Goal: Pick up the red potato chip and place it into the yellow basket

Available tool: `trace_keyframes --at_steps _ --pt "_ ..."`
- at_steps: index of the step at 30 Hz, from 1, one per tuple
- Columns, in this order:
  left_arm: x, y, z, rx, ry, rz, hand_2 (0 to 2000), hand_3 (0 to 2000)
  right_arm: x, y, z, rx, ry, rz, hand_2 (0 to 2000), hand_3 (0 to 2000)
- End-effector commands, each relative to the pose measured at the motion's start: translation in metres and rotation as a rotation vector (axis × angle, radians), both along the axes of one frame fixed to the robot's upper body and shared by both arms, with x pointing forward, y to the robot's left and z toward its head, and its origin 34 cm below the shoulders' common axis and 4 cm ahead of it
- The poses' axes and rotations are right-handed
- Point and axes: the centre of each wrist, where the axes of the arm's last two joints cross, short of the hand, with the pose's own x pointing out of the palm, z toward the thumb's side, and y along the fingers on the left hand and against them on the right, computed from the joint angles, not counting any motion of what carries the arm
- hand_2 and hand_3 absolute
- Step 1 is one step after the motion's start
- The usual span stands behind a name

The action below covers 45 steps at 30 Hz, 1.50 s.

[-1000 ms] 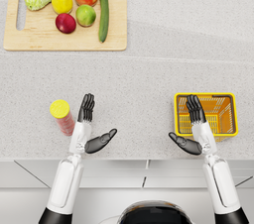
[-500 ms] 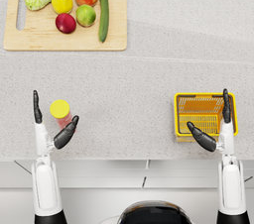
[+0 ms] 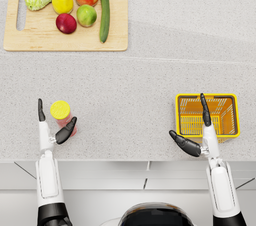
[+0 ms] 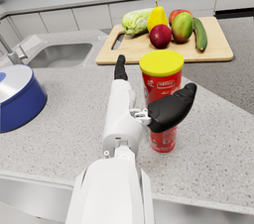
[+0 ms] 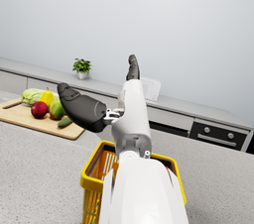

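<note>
The red potato chip can with a yellow lid stands upright on the counter near its front edge, at the left. My left hand is open around it, fingers on its left and thumb on its right, not closing on it. In the left wrist view the can stands just beyond the thumb. The yellow basket sits at the front right, empty. My right hand hovers open over the basket's near left part; the basket shows under the forearm in the right wrist view.
A wooden cutting board at the back left carries a cabbage, a pear, apples, a mango and a cucumber. In the left wrist view a sink and a blue bowl lie to the left of the can.
Both arms have turned edge-on. The left hand now brackets the can; the right hand sits over the basket's near left side.
</note>
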Motion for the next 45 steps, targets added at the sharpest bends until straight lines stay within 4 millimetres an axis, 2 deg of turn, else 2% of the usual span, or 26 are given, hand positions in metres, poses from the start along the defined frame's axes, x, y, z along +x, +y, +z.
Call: trace_keyframes --at_steps 1,7,8,9,11,13,14,16,17,19,21,23,27,29,31,36,42,43,44,45 --pt "0.014 -0.009 -0.012 -0.008 0.059 -0.025 0 0 0.002 0.007 -0.001 0.002 0.004 0.024 0 0" --pt "0.034 -0.013 -0.021 -0.042 0.121 -0.016 0 0 0.002 0.008 -0.006 0.009 0.023 0.023 0 0" --pt "0.035 -0.011 -0.021 -0.050 0.122 -0.005 1361 327 0.002 0.008 -0.006 0.012 0.023 0.022 0 0" --pt "0.037 -0.009 -0.024 -0.062 0.137 -0.003 2000 653 0.001 0.007 -0.007 0.012 0.027 0.019 0 0" --pt "0.038 -0.006 -0.025 -0.081 0.145 -0.045 2000 1307 0.000 0.004 -0.007 0.016 0.026 0.007 0 0" --pt "0.034 -0.007 -0.017 -0.074 0.103 -0.066 2000 1960 -0.001 0.004 -0.008 0.018 0.029 0.006 0 0" --pt "0.026 -0.010 0.000 -0.052 0.020 -0.063 2000 2000 -0.002 0.004 -0.011 0.015 0.041 0.007 0 0" --pt "0.016 -0.022 0.054 -0.014 -0.197 -0.106 2000 2000 -0.003 0.010 -0.015 0.013 0.057 0.029 0 0" --pt "0.012 -0.031 0.084 0.009 -0.308 -0.157 2000 2000 0.000 0.017 -0.018 0.014 0.070 0.051 0 0" --pt "0.008 -0.058 0.130 0.048 -0.476 -0.266 2000 2000 0.005 0.034 -0.014 0.029 0.058 0.098 0 0" --pt "0.001 -0.091 0.166 0.064 -0.614 -0.385 2000 2000 0.011 0.048 -0.014 0.040 0.064 0.135 0 0" --pt "-0.006 -0.116 0.190 0.053 -0.717 -0.469 2000 2000 0.015 0.062 -0.013 0.047 0.071 0.172 0 0" --pt "-0.012 -0.162 0.210 0.001 -0.801 -0.612 2000 2000 0.026 0.079 -0.002 0.077 0.048 0.205 0 0" --pt "-0.015 -0.185 0.214 -0.026 -0.814 -0.689 2000 2000 0.028 0.089 0.004 0.086 0.032 0.228 0 0" --pt "-0.014 -0.201 0.214 -0.043 -0.806 -0.736 2000 2000 0.029 0.095 0.009 0.094 0.019 0.244 0 0" --pt "-0.016 -0.230 0.207 -0.051 -0.767 -0.837 2000 2000 0.037 0.109 0.021 0.116 -0.003 0.271 0 0" --pt "-0.016 -0.240 0.195 -0.010 -0.713 -0.887 2000 2000 0.044 0.110 0.029 0.113 -0.019 0.262 0 0" --pt "-0.016 -0.240 0.195 -0.006 -0.714 -0.883 2000 2000 0.044 0.108 0.029 0.107 -0.020 0.263 1361 327" --pt "-0.015 -0.240 0.197 -0.010 -0.724 -0.856 2000 2000 0.046 0.106 0.030 0.062 -0.020 0.335 2000 653" --pt "-0.014 -0.239 0.198 -0.012 -0.732 -0.833 2000 2000 0.046 0.106 0.029 0.025 -0.015 0.389 2000 980"
